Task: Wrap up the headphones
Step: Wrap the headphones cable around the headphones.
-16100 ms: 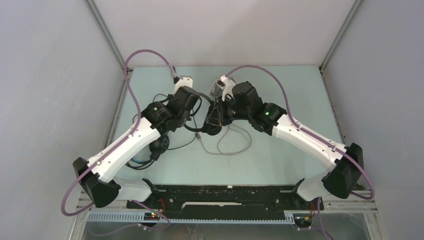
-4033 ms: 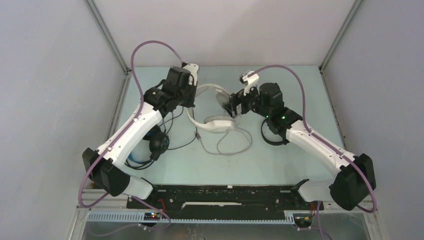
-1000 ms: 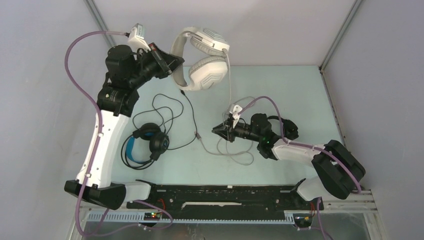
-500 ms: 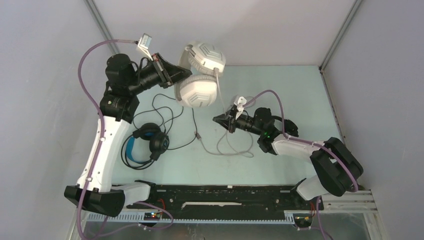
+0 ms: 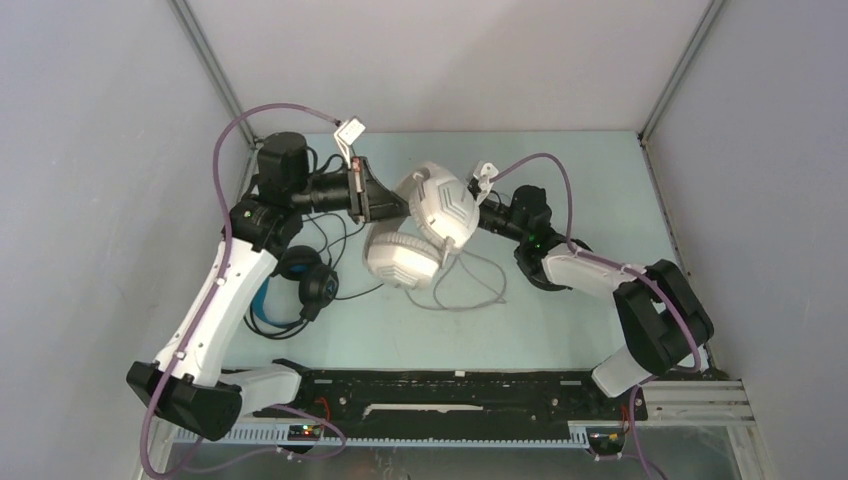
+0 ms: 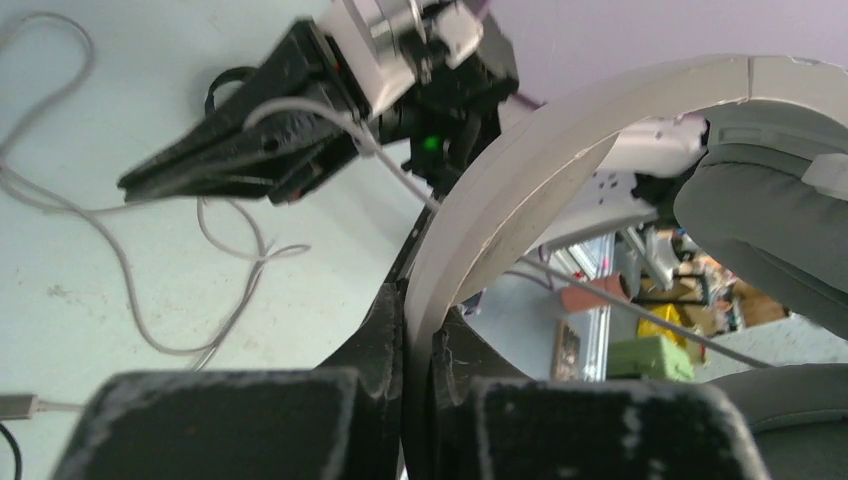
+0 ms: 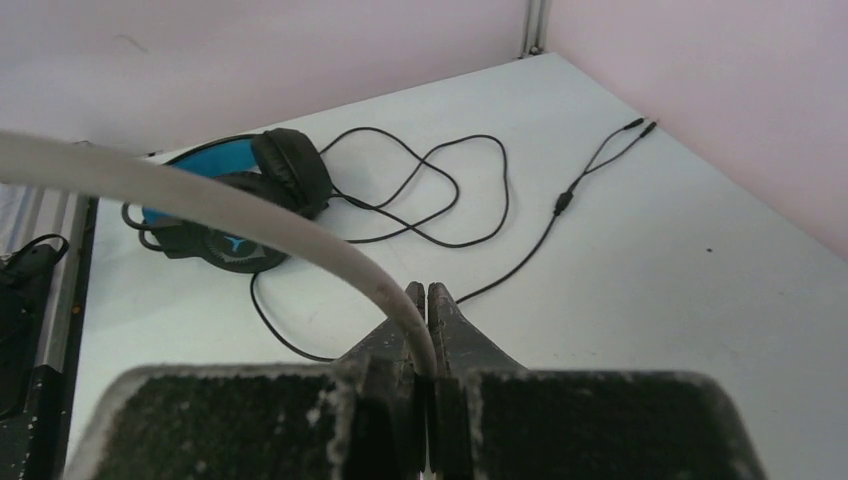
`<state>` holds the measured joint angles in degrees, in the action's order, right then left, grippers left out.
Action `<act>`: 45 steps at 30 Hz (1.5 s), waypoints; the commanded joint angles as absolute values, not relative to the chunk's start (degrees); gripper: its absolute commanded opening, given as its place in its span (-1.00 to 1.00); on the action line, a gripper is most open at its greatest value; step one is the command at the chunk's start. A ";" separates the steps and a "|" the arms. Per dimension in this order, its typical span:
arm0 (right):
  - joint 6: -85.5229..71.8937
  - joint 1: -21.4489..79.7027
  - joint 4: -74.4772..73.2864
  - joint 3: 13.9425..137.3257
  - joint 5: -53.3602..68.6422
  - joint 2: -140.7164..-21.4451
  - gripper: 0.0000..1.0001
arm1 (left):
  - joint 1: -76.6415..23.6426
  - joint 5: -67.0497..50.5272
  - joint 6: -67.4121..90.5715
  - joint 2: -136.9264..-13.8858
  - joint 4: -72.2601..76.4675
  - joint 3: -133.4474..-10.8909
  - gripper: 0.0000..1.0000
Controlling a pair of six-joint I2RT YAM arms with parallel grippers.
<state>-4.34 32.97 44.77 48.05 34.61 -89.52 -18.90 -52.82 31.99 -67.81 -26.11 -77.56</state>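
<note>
Two claws, and both are closed on the same set. My left claw [image 6: 420, 335] is clamped tight on the curved headband of the white-grey headphones [image 5: 440, 205], holding them over the middle of the desk [image 5: 600, 180], one ear cup above the other; whether the lower cup touches the desk I cannot tell. Just right of the cups, my right claw [image 7: 427, 300] is pinched fully shut on their thin grey cable [image 7: 200, 205], which curves from between the fingers towards an ear cup.

Far left, under my left arm, the blue-banded headphones [image 5: 290, 285] lie flat, their black cable [image 7: 420, 190] sprawled in loose loops beside them. Slack loops of the grey cable lie on the desk below the hanging cups. The big ear cups hide my right claw from above.

Walls [image 5: 100, 150] close the left, back and right edges. Bare desk shows at the far right corner and along the near edge.
</note>
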 commanded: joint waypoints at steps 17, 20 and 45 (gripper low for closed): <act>6.38 25.35 14.44 60.61 36.98 -83.36 -1.00 | -30.23 -13.20 1.27 -70.31 -55.38 -83.23 -1.00; 6.87 25.36 5.88 64.12 37.66 -83.65 -1.00 | -32.60 -5.63 0.10 -71.35 -55.94 -83.69 -1.00; -18.19 36.11 -14.17 83.39 57.77 -88.82 -0.99 | -35.36 30.86 6.15 -77.22 -52.82 -82.75 -1.00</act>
<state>-10.17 34.89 -21.50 81.38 53.95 -88.77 -36.56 26.04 0.64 -77.03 -54.39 -79.53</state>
